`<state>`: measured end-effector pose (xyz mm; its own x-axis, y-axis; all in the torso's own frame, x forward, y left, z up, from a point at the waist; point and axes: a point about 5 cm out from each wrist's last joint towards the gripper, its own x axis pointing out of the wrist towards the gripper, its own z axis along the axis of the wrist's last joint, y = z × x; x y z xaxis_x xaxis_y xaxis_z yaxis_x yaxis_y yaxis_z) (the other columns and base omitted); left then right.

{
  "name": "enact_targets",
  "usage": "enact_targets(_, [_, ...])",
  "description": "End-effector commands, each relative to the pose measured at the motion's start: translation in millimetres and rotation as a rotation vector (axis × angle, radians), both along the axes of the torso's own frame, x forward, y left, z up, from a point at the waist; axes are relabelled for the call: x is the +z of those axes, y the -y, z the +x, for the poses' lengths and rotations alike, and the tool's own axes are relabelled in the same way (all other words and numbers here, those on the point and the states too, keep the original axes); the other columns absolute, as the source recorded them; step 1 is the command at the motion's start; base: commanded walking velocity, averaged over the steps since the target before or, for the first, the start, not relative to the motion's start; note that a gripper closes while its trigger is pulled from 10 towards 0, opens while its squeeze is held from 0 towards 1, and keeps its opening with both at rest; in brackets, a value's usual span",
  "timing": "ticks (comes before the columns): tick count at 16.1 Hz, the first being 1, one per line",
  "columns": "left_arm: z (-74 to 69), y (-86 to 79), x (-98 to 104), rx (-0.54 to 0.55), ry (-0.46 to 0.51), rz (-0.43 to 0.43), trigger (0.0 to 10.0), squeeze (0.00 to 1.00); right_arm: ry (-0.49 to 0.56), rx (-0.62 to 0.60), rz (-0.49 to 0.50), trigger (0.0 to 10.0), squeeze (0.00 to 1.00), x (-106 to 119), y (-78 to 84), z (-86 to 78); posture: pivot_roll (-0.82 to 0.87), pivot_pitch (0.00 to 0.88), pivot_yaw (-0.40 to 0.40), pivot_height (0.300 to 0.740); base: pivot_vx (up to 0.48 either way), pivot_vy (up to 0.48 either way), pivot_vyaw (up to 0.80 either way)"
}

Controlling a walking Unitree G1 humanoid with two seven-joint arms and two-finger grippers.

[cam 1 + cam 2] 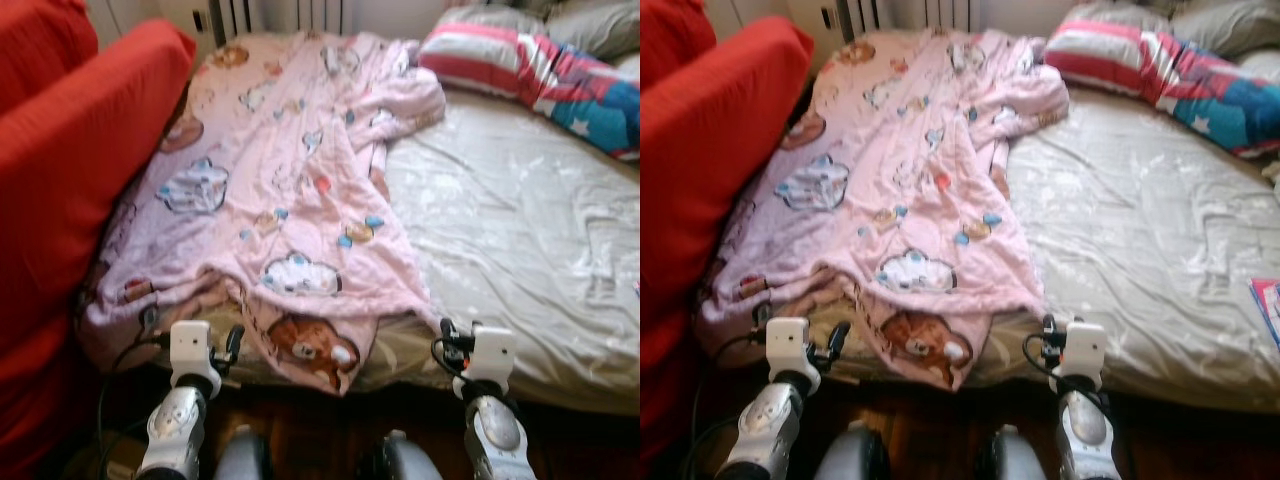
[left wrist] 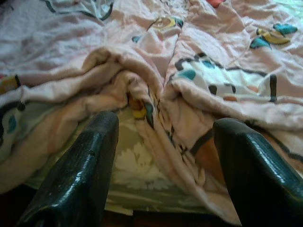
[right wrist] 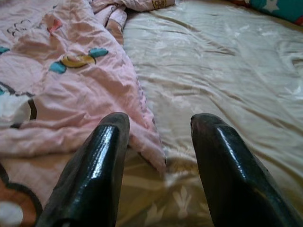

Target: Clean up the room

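A crumpled pink blanket [image 1: 290, 180] printed with cartoon animals covers the left half of the bed, and its lower edge hangs over the foot. The right half shows bare grey-beige sheet [image 1: 520, 220]. My left gripper [image 1: 228, 345] is at the foot of the bed, open, with its fingers just short of a bunched fold of the blanket [image 2: 156, 90]. My right gripper [image 1: 452, 340] is also open at the foot, where the blanket's right edge [image 3: 142, 127] meets the sheet [image 3: 213, 80]. Neither holds anything.
A red sofa [image 1: 70, 150] stands tight against the bed's left side. A striped red, white and blue pillow [image 1: 530, 70] and a grey pillow [image 1: 590, 25] lie at the head. A radiator [image 1: 290, 15] is behind. A pink booklet [image 1: 1267, 305] lies at the right edge. Dark floor [image 1: 320, 420] lies below.
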<state>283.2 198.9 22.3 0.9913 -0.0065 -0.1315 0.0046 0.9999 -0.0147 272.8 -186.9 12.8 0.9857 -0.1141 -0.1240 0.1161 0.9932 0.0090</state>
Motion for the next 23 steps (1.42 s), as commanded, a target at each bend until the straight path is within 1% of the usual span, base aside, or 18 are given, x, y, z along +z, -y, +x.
enact_targets(1, [-3.8, -0.8, -4.2, 0.001, -0.023, -0.003, 10.0, 0.0, -0.039, -0.009, 0.014, 10.0, 0.0, -7.3, -1.1, -5.1, 0.06, 0.213, -0.016, 0.646, 0.0, 0.0, 0.0])
enact_targets(4, [-4.2, -2.6, -4.3, 0.003, -0.025, -0.003, 10.0, 0.0, -0.054, -0.013, 0.014, 10.0, 0.0, -8.6, -1.2, -4.8, 0.06, 0.216, -0.015, 0.646, 0.0, 0.0, 0.0])
enact_targets(5, [-4.5, -3.1, -4.6, 0.002, -0.027, -0.002, 10.0, 0.0, -0.079, -0.016, 0.011, 10.0, 0.0, -10.7, -1.2, -4.4, 0.06, 0.218, -0.015, 0.646, 0.0, 0.0, 0.0])
enact_targets(6, [-4.7, -3.7, -5.0, 0.002, -0.03, -0.001, 10.0, 0.0, -0.083, -0.023, 0.018, 10.0, 0.0, -11.2, -0.9, -4.4, 0.06, 0.218, -0.015, 0.631, 0.0, 0.0, 0.0])
enact_targets(7, [-5.0, -3.9, -5.4, 0.002, -0.033, -0.001, 10.0, 0.0, -0.065, -0.023, 0.012, 10.0, 0.0, -9.6, -0.5, -4.6, 0.06, 0.219, -0.015, 0.622, 0.0, 0.0, 0.0])
enact_targets(15, [-5.2, -2.1, -5.9, -0.007, -0.034, -0.011, 10.0, 0.0, -0.047, -0.01, 0.014, 10.0, 0.0, -7.7, -0.2, -4.3, 0.06, 0.224, -0.018, 0.622, 0.0, 0.0, 0.0])
enact_targets(23, [-6.6, -1.3, -8.3, -0.006, -0.05, -0.013, 10.0, 0.0, -0.057, -0.002, 0.014, 10.0, 0.0, -9.7, -0.7, -5.9, 0.06, 0.228, -0.021, 0.622, 0.03, 0.0, 0.0])
